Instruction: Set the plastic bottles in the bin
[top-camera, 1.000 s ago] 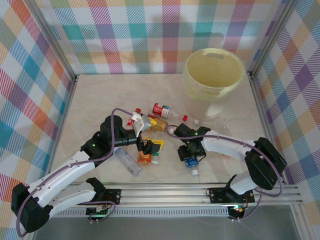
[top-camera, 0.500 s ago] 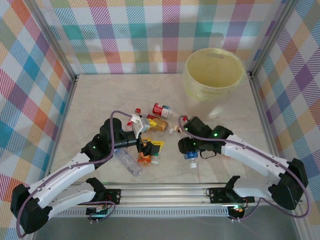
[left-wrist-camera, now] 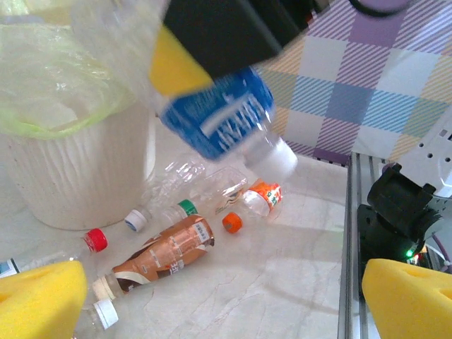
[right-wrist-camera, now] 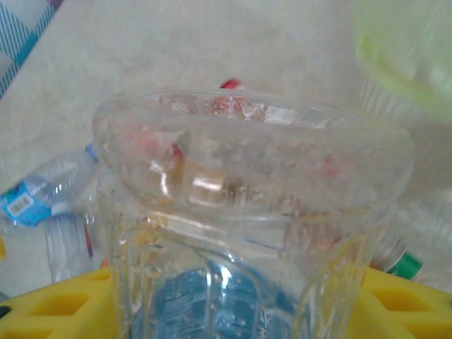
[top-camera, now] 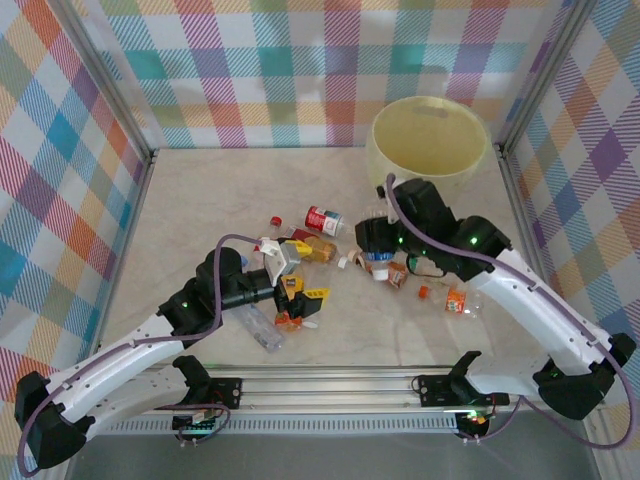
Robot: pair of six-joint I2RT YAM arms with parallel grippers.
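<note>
Right claw (top-camera: 378,255) pinching ribbed clear blue-labelled bottle (left-wrist-camera: 219,120), round pale-yellow bin (top-camera: 460,170)

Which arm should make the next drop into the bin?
Right. The right end effector grips a blue-labelled bottle, lifted near the bin; the left end effector hangs open over loose bottles, farther away.
</note>
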